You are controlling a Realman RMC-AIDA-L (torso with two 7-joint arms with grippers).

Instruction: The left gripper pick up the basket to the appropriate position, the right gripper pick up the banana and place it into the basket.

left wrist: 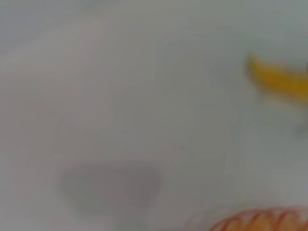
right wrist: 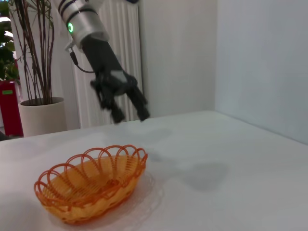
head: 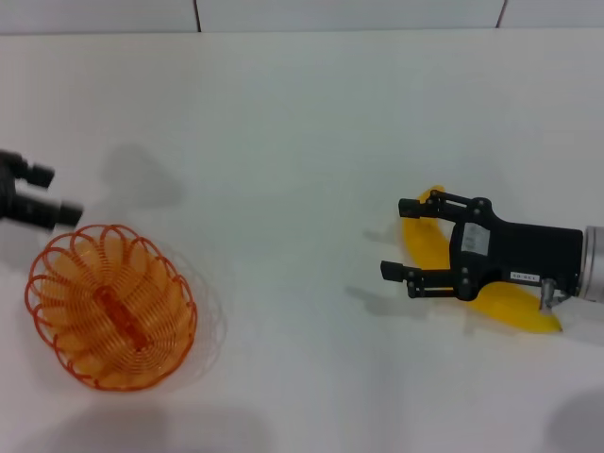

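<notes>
The orange wire basket (head: 111, 307) stands upright and empty on the white table at the near left; it also shows in the right wrist view (right wrist: 91, 185) and, as a blurred rim, in the left wrist view (left wrist: 264, 222). My left gripper (head: 57, 193) is open and empty, in the air just beyond the basket's far left rim and apart from it; the right wrist view (right wrist: 131, 115) shows it too. The yellow banana (head: 422, 243) lies on the table at the right, partly hidden under my right gripper (head: 401, 238), which is open over the banana's far end. The banana also shows in the left wrist view (left wrist: 279, 79).
The white table (head: 283, 123) runs to a far edge against a tiled wall at the top of the head view. The right wrist view shows a potted plant (right wrist: 43, 115) and a white curtain off beyond the table.
</notes>
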